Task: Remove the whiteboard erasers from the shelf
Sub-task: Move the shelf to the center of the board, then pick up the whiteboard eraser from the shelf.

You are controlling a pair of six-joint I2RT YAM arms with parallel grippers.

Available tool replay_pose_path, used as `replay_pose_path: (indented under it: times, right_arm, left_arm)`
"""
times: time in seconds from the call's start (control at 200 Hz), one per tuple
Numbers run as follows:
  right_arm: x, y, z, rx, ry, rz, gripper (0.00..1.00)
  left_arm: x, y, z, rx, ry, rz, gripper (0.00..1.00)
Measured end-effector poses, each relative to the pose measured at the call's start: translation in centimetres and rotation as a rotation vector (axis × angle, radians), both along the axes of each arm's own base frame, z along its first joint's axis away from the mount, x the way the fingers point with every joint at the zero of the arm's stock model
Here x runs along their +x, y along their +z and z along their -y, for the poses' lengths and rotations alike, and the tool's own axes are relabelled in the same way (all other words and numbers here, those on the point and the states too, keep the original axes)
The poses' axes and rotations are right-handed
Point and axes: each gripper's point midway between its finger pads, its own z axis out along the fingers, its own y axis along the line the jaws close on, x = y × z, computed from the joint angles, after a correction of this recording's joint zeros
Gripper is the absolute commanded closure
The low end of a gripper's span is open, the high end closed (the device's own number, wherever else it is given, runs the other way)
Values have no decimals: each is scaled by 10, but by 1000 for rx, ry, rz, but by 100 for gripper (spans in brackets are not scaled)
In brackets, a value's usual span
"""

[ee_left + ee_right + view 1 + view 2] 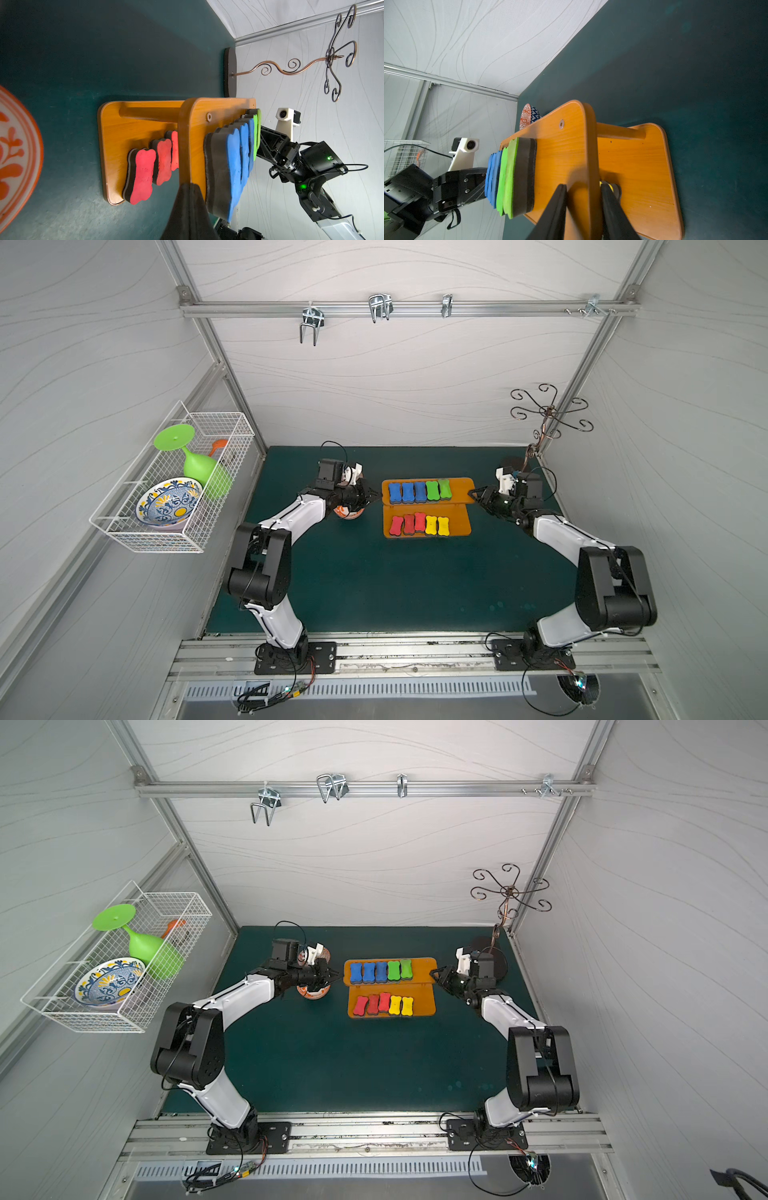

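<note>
The orange shelf (459,489) stands mid-tabletop (374,585) with an arm at either end, and all ten whiteboard erasers (420,491) are on it. On the top board three blue erasers (408,492) and two green erasers (432,490) lie side by side in a row. On the lower board, nearer the arms' bases, three red erasers (409,524) and two yellow erasers (436,526) do the same. The left claw (376,500) is closed with nothing in it, its tip right at the top board's left edge beside the first blue one. From its own wrist camera the dark fingers (187,207) form one wedge against that edge. The right claw (473,494) is at the opposite end, its jaws partly spread and astride the top board, one finger (556,207) over it and the other under. I cannot tell whether they actually pinch the wood. An orange-patterned bowl (349,514) sits under the left wrist. A white wire basket (232,423) on the left wall holds a green goblet (199,466) and a blue-and-yellow bowl (168,502), and a scrolled metal stand (548,410) rises in the back right corner.
</note>
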Motion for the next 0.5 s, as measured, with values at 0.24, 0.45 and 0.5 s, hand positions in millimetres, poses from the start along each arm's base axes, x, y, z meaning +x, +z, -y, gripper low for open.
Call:
replay_pose_path:
  times: [0.24,0.45,0.5]
  right_arm:
    - [-9,-4,12,-38,-9,-27,41]
    - [-32,18,26,-128,-30,-27,38]
    - [-34,32,27,-162,-34,0,37]
  left_arm:
    - [-14,1,-12,105,23,-3,69]
    - [-34,23,-36,251,73,48,60]
    - [-40,29,-42,292,87,70,60]
